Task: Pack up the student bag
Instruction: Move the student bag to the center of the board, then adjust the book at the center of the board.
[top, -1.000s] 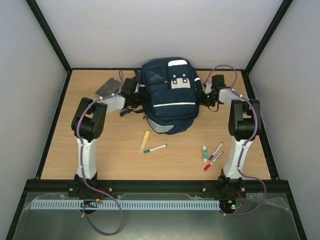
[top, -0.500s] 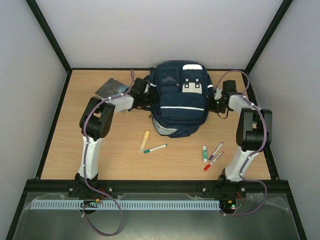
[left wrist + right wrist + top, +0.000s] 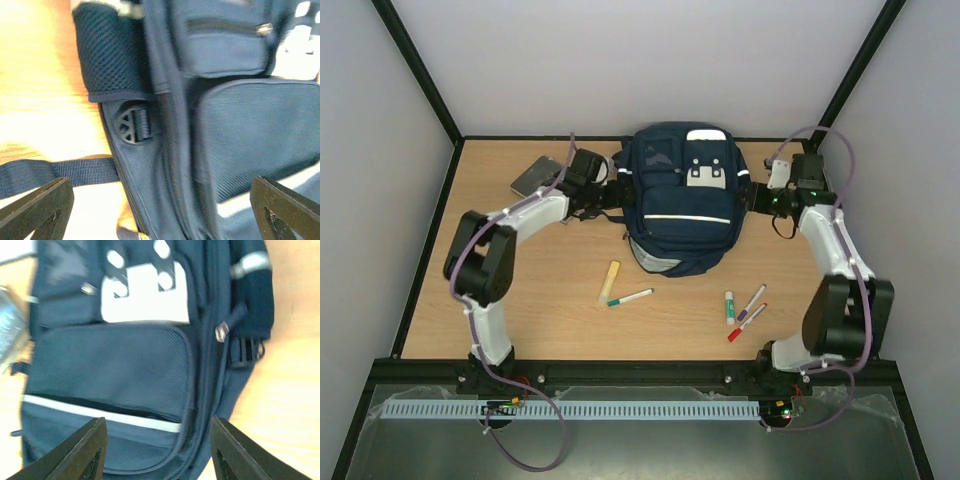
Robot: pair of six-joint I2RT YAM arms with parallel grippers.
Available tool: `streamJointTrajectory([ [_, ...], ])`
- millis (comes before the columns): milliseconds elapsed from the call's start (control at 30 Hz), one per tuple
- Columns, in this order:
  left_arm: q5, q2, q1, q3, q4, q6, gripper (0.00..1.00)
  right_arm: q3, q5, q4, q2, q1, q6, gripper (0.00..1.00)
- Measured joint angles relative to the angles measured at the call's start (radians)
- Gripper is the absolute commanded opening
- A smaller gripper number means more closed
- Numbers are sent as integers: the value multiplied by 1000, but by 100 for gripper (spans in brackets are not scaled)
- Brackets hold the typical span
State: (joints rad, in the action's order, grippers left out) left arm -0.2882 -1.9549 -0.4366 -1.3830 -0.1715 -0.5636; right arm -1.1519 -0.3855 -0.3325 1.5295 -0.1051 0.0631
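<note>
The student bag (image 3: 682,200) lies flat at the back middle of the table: navy, white stripes, grey-white patch (image 3: 145,295) up. My left gripper (image 3: 610,192) is at its left side, open. In the left wrist view the fingers (image 3: 45,205) stand wide apart over the bag's side seam, with a buckle (image 3: 132,125) and a loose strap (image 3: 60,172) in view. My right gripper (image 3: 756,197) is at the bag's right side, open too. Its fingers (image 3: 85,450) flank the front pocket and zip (image 3: 222,330) without gripping anything.
A dark flat book (image 3: 537,176) lies at the back left behind the left arm. In front of the bag lie a yellow stick (image 3: 610,278) and a green-tipped marker (image 3: 630,297). Front right are a glue stick (image 3: 729,307), a purple marker (image 3: 752,301) and a red marker (image 3: 745,324).
The bag slid a little to the right, then stopped. Both grippers let go of its sides and opened wide. Both elbows swung outward, the right one toward the front.
</note>
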Motion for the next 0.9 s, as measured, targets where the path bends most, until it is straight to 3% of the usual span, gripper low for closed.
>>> streamJointTrajectory([
  [200,55,237,-6,73,-38,113,99,0,-85,18,-234,0,-33,72],
  [467,108,487,-1,290,9,226,99,117,-241,49,-328,1,-53,75],
  [600,420,534,14,241,-46,233,99,209,-291,60,-335,1,-58,77],
  [667,577,521,91,182,-75,200,99,245,-310,84,-348,1,-58,78],
  [733,624,467,195,99,-101,163,99,278,-322,106,-369,1,-61,78],
  [800,588,422,365,68,-95,130,99,297,-325,115,-387,1,-64,80],
  [900,478,368,520,101,-19,56,99,316,-327,130,-420,1,-81,85],
])
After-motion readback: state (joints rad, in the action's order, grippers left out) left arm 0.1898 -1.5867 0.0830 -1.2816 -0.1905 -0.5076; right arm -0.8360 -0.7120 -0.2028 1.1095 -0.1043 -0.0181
